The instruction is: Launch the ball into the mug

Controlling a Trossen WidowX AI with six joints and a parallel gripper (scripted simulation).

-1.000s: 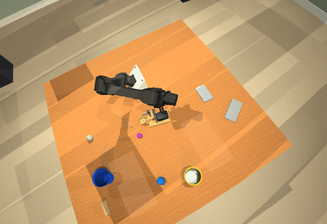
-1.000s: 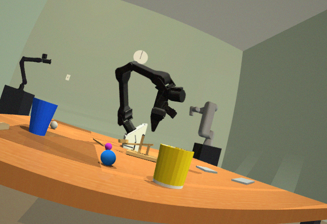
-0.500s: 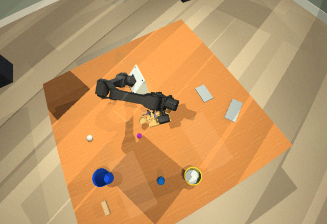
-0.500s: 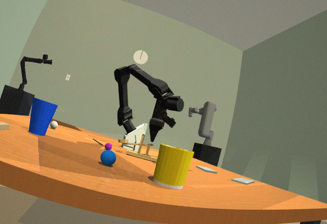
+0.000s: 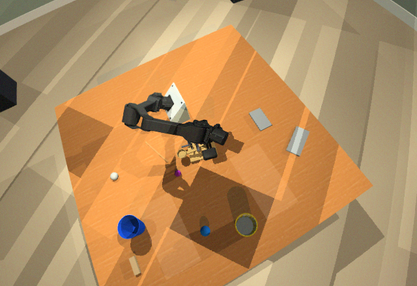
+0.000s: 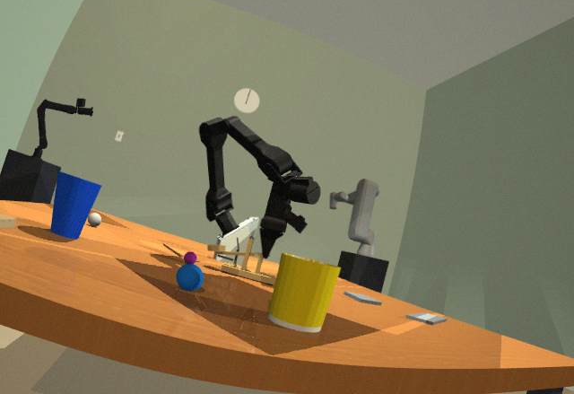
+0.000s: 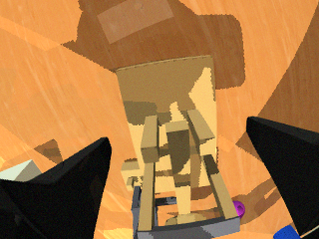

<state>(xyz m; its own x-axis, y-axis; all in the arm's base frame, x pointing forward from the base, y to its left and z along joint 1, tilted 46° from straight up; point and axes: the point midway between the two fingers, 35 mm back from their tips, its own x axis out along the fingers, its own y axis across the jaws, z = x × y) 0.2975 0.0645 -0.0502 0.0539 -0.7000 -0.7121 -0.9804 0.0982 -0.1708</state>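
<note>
The wooden catapult [image 5: 196, 157] [image 6: 247, 274] [image 7: 164, 87] stands on the table near the arm's base. Its round cup [image 5: 182, 154] [image 6: 216, 247] shows no ball; in the wrist view the grey crossbar [image 7: 191, 230] partly hides it. My gripper [image 6: 265, 254] [image 7: 179, 133] is open and empty, pointing down above the catapult's frame, one finger on each side in the wrist view. A purple ball [image 5: 177, 172] [image 6: 189, 258] [image 7: 239, 209] lies beside the catapult. The yellow mug [image 5: 245, 225] [image 6: 303, 292] stands upright nearer the table's front edge. The fingers are hidden in the top view.
A blue ball [image 5: 204, 230] [image 6: 189, 276] lies near the mug. A white ball [image 5: 114, 176] [image 6: 94, 219], blue cup [image 5: 126, 227] [image 6: 73, 206] and wooden block [image 5: 135, 266] are at the left. A thin stick [image 5: 156, 151] lies near the catapult. Two grey plates [image 5: 260, 118] [image 5: 297, 141] lie right.
</note>
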